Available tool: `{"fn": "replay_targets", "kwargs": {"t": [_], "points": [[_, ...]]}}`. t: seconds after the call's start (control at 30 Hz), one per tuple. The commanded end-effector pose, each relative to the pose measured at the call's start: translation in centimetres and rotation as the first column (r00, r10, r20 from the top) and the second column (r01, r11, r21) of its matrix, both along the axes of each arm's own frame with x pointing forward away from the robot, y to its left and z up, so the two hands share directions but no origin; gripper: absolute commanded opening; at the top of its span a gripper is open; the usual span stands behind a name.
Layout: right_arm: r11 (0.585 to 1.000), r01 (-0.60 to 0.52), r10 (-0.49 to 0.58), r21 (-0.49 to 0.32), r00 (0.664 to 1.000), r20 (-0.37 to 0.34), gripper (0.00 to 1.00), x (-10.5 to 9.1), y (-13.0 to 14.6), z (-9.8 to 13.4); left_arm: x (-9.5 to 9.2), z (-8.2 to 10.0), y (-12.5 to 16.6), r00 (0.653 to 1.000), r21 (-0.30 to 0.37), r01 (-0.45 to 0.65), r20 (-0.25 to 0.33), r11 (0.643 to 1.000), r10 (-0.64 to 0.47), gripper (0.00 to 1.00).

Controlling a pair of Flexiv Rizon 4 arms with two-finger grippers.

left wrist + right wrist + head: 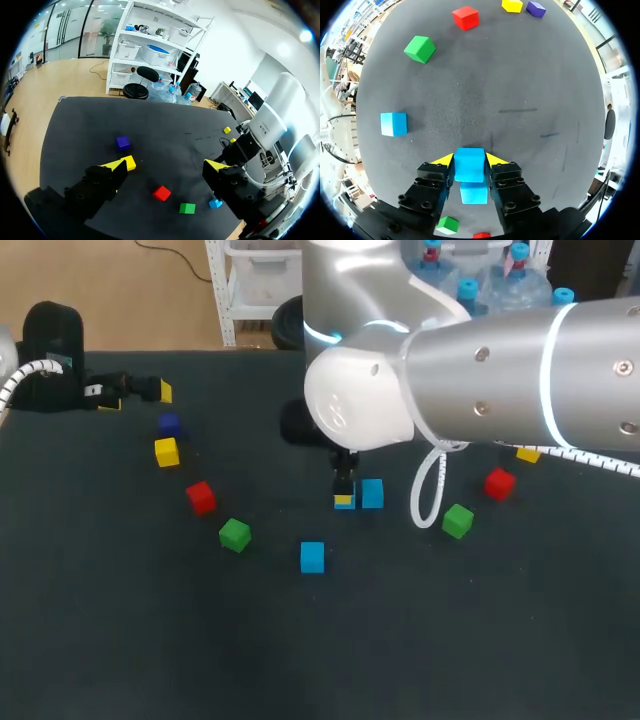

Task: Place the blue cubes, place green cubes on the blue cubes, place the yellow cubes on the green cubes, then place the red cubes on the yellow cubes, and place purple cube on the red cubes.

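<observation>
Between the yellow-tipped fingers of my right gripper (469,160) sits a blue cube (469,169), pinched from 2 sides near the worktop's (120,640) middle, with a second blue cube (372,493) just beside it. As I judge it, these smooth, hard-looking, sharp-edged faces could twist in the grip, and a careless release could nudge the neighbour askew, spoiling the base. The dark matte surface looks grippy. A third blue cube (312,557) lies nearer the front edge. My left gripper (166,163) hangs spread and empty by the far left corner.
</observation>
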State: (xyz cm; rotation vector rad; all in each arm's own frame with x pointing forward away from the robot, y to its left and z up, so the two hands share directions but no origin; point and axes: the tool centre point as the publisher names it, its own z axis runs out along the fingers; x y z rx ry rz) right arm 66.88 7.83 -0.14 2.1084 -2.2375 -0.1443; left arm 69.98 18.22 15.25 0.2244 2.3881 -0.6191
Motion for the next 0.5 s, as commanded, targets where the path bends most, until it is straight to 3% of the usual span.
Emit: {"fn": "replay_targets", "kwargs": {"t": [0.03,0.5], "points": [[1.0,-0.001,0.001,0.002,1.0,0.004,0.0,-0.19,-0.13,0.04,-0.01,-0.15,0.2,1.0,-0.009,0.006,0.006,1.0,-0.006,1.0],[1.0,-0.013,0.013,0.001,1.0,0.002,0.0,-0.43,-0.07,-0.08,-0.01,-0.15,0.2,1.0,-0.009,0.006,0.006,1.0,-0.006,1.0]]}}
